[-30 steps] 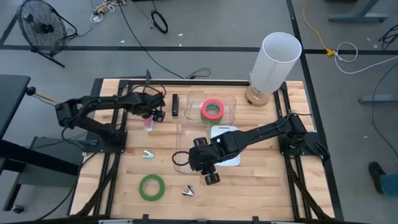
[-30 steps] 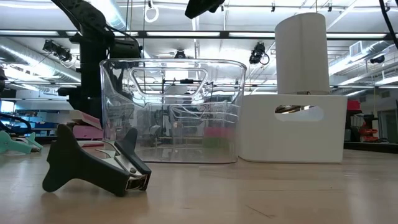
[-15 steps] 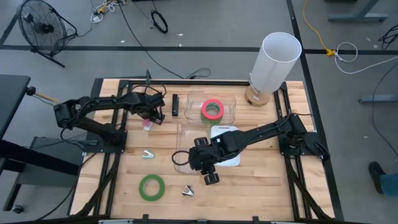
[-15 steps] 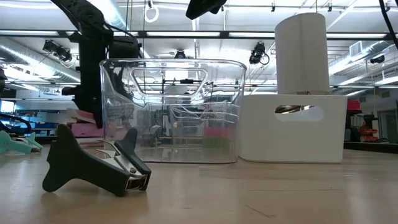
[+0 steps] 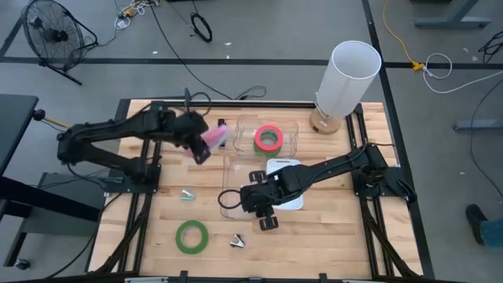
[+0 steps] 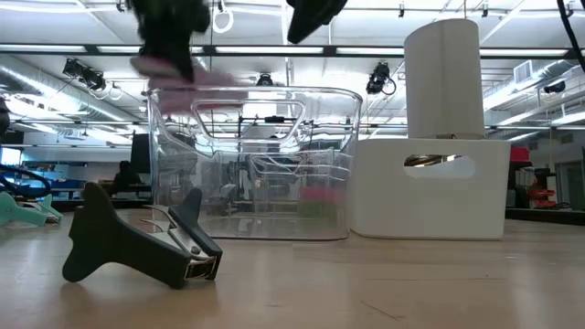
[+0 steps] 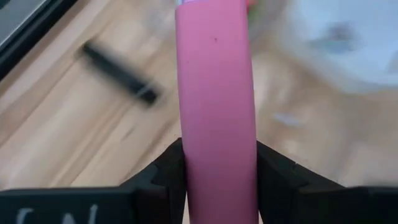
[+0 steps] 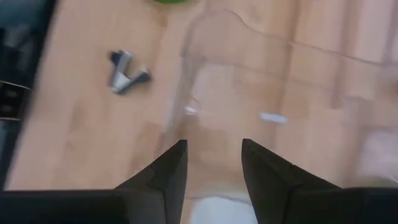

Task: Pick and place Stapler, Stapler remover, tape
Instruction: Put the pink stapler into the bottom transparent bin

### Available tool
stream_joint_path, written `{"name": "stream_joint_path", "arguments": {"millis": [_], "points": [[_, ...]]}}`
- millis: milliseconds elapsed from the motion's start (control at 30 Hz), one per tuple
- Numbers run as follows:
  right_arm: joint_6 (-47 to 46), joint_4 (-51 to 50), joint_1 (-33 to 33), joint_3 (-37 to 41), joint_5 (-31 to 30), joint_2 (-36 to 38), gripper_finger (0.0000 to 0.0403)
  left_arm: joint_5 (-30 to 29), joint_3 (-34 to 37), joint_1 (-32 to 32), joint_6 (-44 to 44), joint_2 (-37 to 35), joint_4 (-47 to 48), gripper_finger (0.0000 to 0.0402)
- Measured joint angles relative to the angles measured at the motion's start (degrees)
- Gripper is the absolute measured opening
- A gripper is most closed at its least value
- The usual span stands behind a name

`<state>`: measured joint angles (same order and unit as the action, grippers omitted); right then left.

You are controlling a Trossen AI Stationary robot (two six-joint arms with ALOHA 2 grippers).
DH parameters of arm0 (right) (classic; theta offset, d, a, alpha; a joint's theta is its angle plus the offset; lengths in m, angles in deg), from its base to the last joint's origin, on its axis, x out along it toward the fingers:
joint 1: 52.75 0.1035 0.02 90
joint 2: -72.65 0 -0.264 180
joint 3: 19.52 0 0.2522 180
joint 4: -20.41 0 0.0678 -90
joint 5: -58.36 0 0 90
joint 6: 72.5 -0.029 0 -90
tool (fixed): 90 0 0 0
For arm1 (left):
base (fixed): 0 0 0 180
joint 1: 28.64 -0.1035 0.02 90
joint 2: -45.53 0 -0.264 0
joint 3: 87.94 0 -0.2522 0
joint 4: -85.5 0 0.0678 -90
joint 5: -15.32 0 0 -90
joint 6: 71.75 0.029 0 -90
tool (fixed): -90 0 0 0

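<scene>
The pink stapler (image 7: pixel 216 93) is a smooth, rounded bar of matte pink, and the left gripper (image 5: pixel 200 145) pinches it between its two dark fingers (image 7: pixel 163 171). In the high view it is held in the air just beside the left wall of the rear clear bin (image 5: pixel 292 126), above the wooden table (image 5: pixel 330 236); in the low view it shows as a pink blur near the top of the clear container. A black bar-shaped object (image 5: pixel 222 128) lies on the wood just beside it.

Inside the rear clear bin rests a red-pink tape ring (image 5: pixel 269 138). A green tape ring (image 5: pixel 191 236) lies flat near the front edge of the table, with a grey staple remover (image 5: pixel 237 241) just beside it and a pale teal staple remover (image 5: pixel 187 194) farther left.

The right gripper (image 5: pixel 266 212) hangs over the front clear bin (image 5: pixel 233 169), next to the white bin (image 5: pixel 284 163); its fingers (image 8: pixel 168 171) are spread apart with nothing between them.

Partial white lettering shows on the left gripper body in its wrist view, too cropped to read.

Bare wood lies open along the table's front right.
</scene>
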<state>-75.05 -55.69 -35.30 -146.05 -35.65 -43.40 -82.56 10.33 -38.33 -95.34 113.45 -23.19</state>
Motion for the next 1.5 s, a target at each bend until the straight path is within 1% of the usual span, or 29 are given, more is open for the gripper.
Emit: {"name": "stream_joint_path", "arguments": {"millis": [67, 133, 200, 300, 400, 467, 567, 633, 733, 900, 1000, 1100, 1367, 1500], "points": [[-0.12, -1.60, 0.00, 0.00, -2.16, 0.00, 0.0151, 0.08, -1.30, 4.01, -0.83, 0.22, -2.98, 0.0143], [-1.70, -3.17, 0.00, 0.00, -3.59, 0.00, 0.0151, 0.28, -1.40, 7.71, 0.22, 0.69, -6.16, 0.0143], [-3.16, -4.75, -0.02, 0.00, -4.12, 0.00, 0.0151, 0.22, -1.36, 10.84, 2.11, 1.74, -5.72, 0.0143], [-4.11, -5.86, 0.00, 0.00, -4.13, 0.00, 0.0151, -1.37, -1.31, 14.41, 4.45, 3.82, -5.90, 0.0143], [-4.33, -5.86, 0.00, 0.00, -4.04, -0.02, 0.0151, -2.91, -1.31, 16.29, 2.96, 6.82, -9.04, 0.0143], [-4.49, -6.00, 0.00, 0.00, -4.08, -0.02, 0.0151, -2.47, -1.32, 16.47, -0.51, 9.37, -11.36, 0.0143], [-4.98, -6.36, 0.00, 0.01, -4.03, -0.02, 0.0151, -1.44, -1.31, 15.62, -9.45, 13.07, -13.51, 0.0143], [-4.98, -6.64, 0.08, 0.01, -3.99, -0.02, 0.0151, -0.77, -1.31, 14.77, -11.85, 15.25, -13.47, 0.0143], [-5.14, -7.12, 0.17, 0.00, -4.03, -0.02, 0.0151, 1.10, -1.29, 13.72, -13.79, 17.82, -14.16, 0.0143], [-6.01, -8.49, 0.17, 0.00, -4.02, -0.02, 0.0151, 5.11, -1.29, 13.04, -15.67, 20.86, -18.34, 0.0143], [-5.61, -8.62, 0.17, 0.02, -4.06, -0.02, 0.0151, 5.31, -1.31, 13.04, -17.11, 21.98, -19.75, 0.0143], [-5.19, -8.69, 0.16, 0.00, -4.13, -0.02, 0.0151, 5.05, -1.31, 13.00, -18.60, 22.86, -19.22, 0.0143], [-4.52, -8.81, 0.17, 0.02, -4.11, -0.02, 0.0151, 4.89, -1.29, 13.00, -20.96, 23.23, -19.11, 0.0143], [-4.55, -8.49, 0.17, 0.00, -4.13, -0.02, 0.0151, 2.82, -1.24, 13.00, -22.03, 24.03, -18.59, 0.0143]]}}
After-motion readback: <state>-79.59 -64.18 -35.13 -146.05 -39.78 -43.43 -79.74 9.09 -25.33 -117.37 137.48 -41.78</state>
